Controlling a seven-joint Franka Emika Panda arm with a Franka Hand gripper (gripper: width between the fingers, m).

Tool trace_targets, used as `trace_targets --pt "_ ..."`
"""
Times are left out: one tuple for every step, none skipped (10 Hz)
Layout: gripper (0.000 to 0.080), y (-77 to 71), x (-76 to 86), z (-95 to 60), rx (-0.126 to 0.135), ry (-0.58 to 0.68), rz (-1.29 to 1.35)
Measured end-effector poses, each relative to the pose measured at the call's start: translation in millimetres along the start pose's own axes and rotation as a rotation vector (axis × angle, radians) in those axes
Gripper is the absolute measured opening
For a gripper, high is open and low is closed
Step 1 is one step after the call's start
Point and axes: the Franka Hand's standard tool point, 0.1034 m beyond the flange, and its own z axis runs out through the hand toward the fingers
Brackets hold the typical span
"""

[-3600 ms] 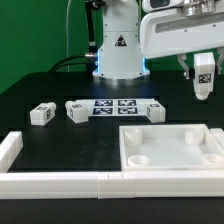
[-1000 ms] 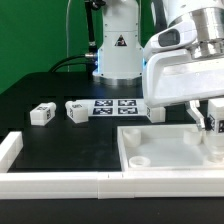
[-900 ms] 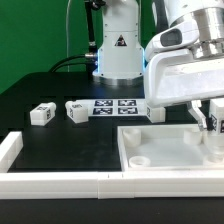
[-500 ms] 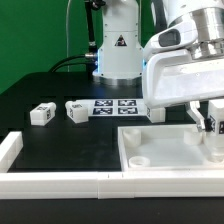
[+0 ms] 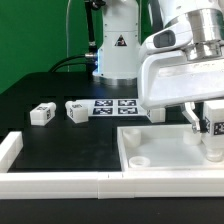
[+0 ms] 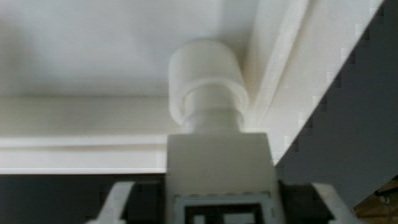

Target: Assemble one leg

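- My pincer (image 5: 213,128) is clamped on one leg (image 5: 212,120). In the wrist view my fingers (image 6: 121,205) sit against its two sides, and its tag faces the exterior camera.
- I hold the leg upright over the tray (image 5: 175,150), at the near corner on the exterior view's right. It is off the tabletop (image 5: 60,145).
- In the wrist view the leg's round end (image 6: 210,85) points down into the inside corner where two tray rims meet. I cannot tell whether it touches the tray floor.
- Done, as I judge it: the leg is picked up, carried to the tray and roughly lined up with its corner.
- Left, as I judge it: set the round end down at that corner, fix it there, then let go. Nothing shows the leg fixed yet.
- A loose leg (image 5: 41,114) and a second loose leg (image 5: 77,111) lie on the tabletop. The second is just beside the marker board (image 5: 118,107), on the exterior view's left, and both are well apart from the tray. This step does not call for them.
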Motion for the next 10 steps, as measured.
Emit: trace_targets --pt "0.029 -1.6 -3.8 2.9 0.001 -0.005 -0.001" --pt "0.029 -2.9 -4.7 3.8 0.001 -0.001 -0.003" --pt "0.029 -3.4 -4.5 3.9 0.001 0.002 -0.004" --pt "0.029 -3.3 -4.3 4.0 0.0 0.005 -0.004" --pt "0.029 -3.2 -4.2 4.0 0.0 0.006 -0.004" --pt "0.0391 -3.1 -4.3 4.1 0.0 0.006 -0.004" --pt "0.0391 -3.1 -4.2 4.1 0.0 0.006 -0.004" --pt "0.0529 -3.1 -4.3 4.1 0.0 0.006 -0.004" --pt "0.0611 -3.1 -4.3 4.1 0.0 0.006 -0.004" --pt "0.0611 -3.1 -4.3 4.1 0.0 0.006 -0.004"
